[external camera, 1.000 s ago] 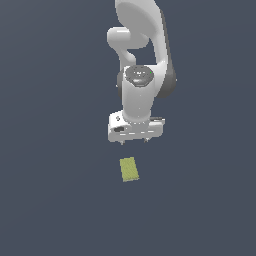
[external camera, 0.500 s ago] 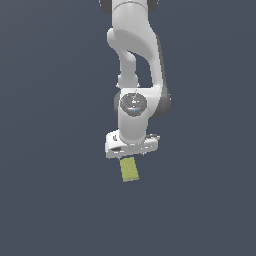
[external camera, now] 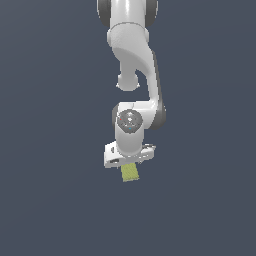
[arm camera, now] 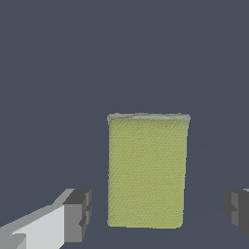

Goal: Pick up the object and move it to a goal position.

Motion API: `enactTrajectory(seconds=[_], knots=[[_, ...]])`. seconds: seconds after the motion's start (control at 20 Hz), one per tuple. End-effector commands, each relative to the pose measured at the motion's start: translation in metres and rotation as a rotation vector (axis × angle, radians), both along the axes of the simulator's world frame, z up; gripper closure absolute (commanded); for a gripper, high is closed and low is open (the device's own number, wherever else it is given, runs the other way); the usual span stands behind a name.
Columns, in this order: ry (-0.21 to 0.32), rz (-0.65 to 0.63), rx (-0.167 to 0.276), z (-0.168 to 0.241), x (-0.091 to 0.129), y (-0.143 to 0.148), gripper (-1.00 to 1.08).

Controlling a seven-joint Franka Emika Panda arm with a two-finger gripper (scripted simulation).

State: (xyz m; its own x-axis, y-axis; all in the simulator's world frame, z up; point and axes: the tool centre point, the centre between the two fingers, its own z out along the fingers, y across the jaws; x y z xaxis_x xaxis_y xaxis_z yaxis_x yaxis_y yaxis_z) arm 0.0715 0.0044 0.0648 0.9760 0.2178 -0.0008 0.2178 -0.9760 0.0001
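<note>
Change: over the last second the arm (external camera: 134, 55) has dropped and swung forward, so the pincer (external camera: 129, 161) now sits right over the block (external camera: 130, 173), where earlier it hung clear above it with a gap showing.
Block position: it lies flat on the dark table (external camera: 50, 200), its near part poking out below the white pincer body in the exterior view; it has not shifted between frames.
Pincer state: spread wide and holding nothing. In the wrist view the block (arm camera: 147, 171) lies between the two dark fingertips (arm camera: 77, 215), with a clear gap on each side.
Alignment: the block's long axis runs crosswise to the closing line, so the jaws face its two long edges, the narrower span.
Meaning for the task: judged from this, the approach is nearly done; what remains is a final descent, closing, lifting, then carrying.
Goal position: no marker visible in either view.
Containers: none in view, so nothing to report inside any.
</note>
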Motion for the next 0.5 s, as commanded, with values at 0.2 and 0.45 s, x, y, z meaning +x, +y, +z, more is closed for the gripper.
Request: enactTrajectory(seconds=[0.2,0.45], knots=[[0.000,0.003,0.000,-0.005,0.002,-0.001,-0.92],[0.000,0.004,0.000,-0.018,0.001,-0.001,-0.92]])
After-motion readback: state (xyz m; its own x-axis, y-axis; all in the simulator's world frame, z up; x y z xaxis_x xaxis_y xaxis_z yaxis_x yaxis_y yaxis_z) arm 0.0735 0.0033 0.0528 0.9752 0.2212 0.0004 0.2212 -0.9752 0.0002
